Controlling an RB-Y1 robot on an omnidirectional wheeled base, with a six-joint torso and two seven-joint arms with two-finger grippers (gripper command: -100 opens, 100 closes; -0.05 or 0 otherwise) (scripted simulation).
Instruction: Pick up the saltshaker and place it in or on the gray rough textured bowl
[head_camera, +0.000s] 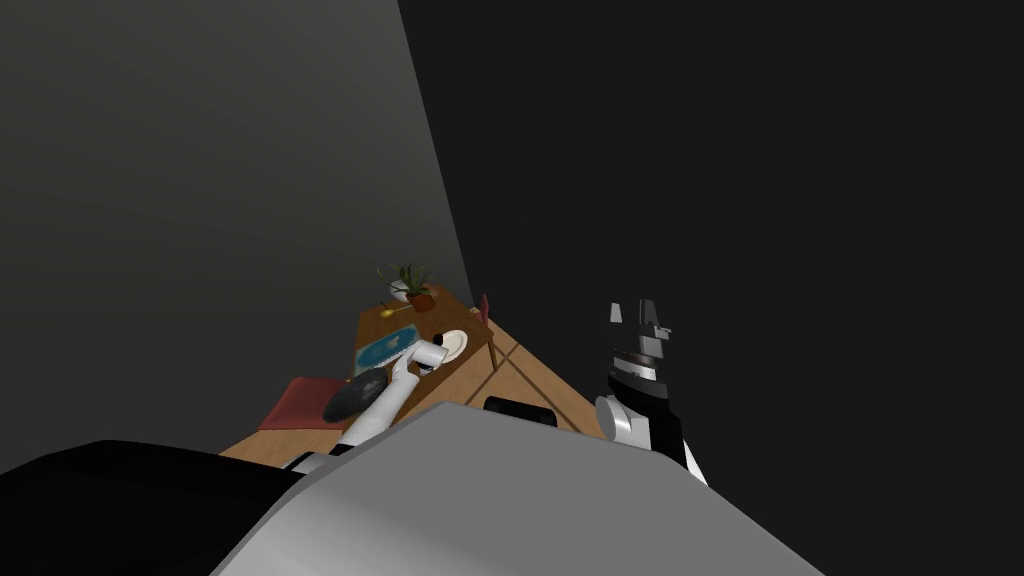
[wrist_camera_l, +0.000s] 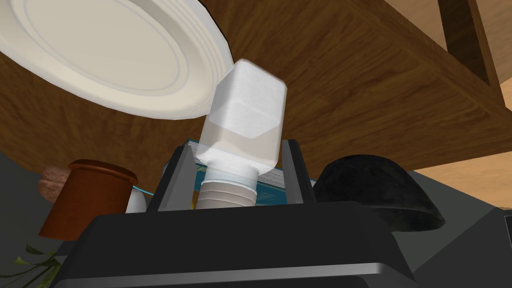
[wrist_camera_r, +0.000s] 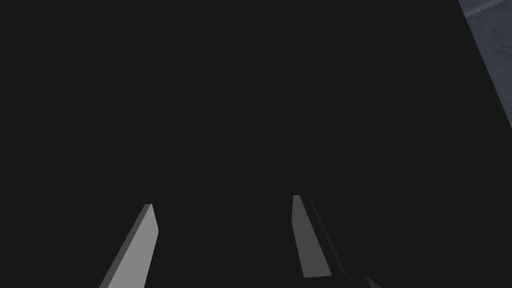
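table (head_camera: 440, 316): brown wood | white plate (head_camera: 452, 343) near one edge | flat blue book (head_camera: 385, 348) beside the plate | dark rough bowl (head_camera: 355, 395) at the near end | potted plant (head_camera: 418, 290) in a red-brown pot at the far end | small yellow thing (head_camera: 387, 312) near the plant

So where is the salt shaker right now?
The saltshaker is gripped by the left gripper over the wooden table, between the white plate and the dark bowl in the left wrist view.
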